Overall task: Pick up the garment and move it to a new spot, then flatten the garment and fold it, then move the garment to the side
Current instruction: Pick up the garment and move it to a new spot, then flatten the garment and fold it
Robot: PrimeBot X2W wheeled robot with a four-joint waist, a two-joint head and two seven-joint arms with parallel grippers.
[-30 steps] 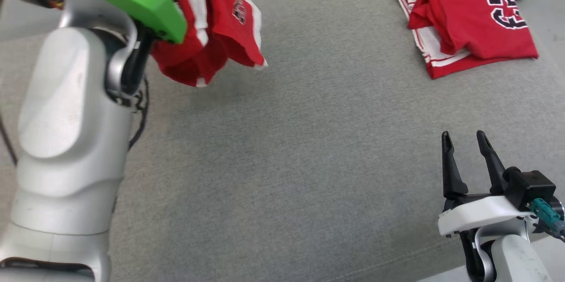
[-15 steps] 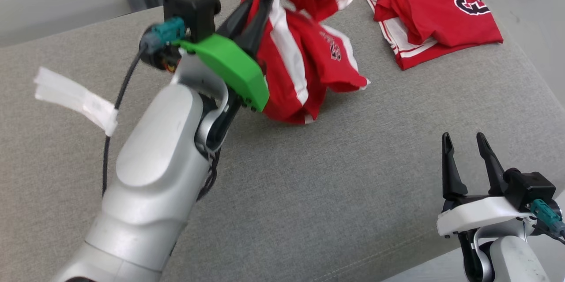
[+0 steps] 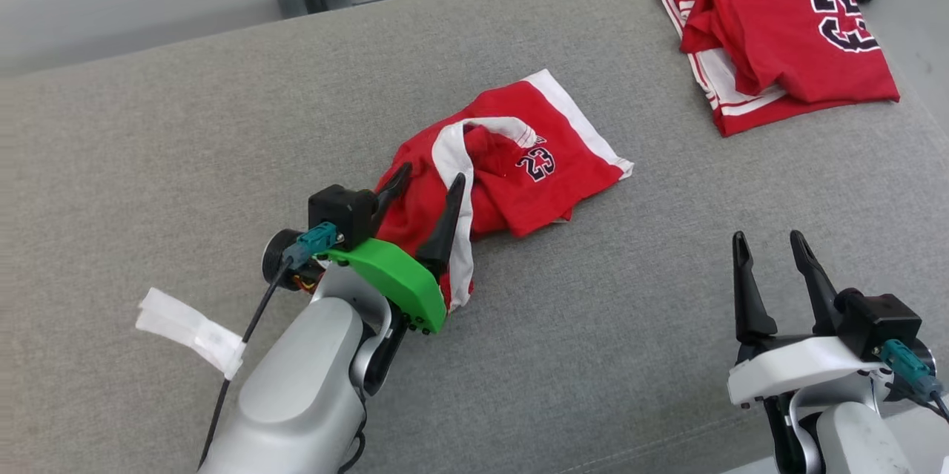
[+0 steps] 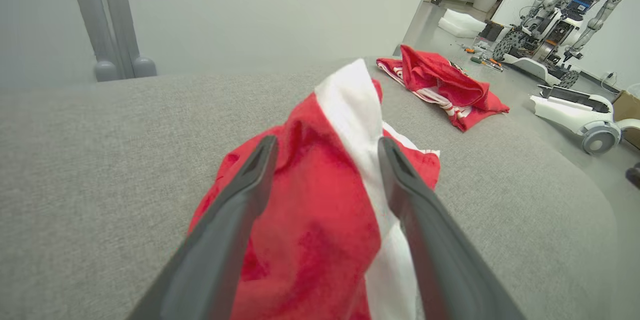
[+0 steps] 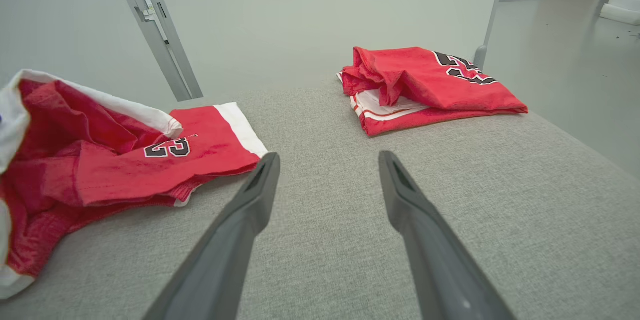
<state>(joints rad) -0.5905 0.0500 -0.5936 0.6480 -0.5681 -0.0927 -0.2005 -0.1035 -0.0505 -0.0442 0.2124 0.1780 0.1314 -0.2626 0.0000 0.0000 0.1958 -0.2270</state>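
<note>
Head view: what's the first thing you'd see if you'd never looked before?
The bright red shorts with a 23, crumpled in the middle of the grey cushion, with the open jaws of the left arm either side of their near end. Then the folded red jersey at the far right corner.

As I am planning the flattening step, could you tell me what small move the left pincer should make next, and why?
Probably lift the left pincer clear of the red shorts: its jaws stand open astride the crumpled cloth, which lies on the grey cushion, so flattening calls for a grip at an edge.
</note>
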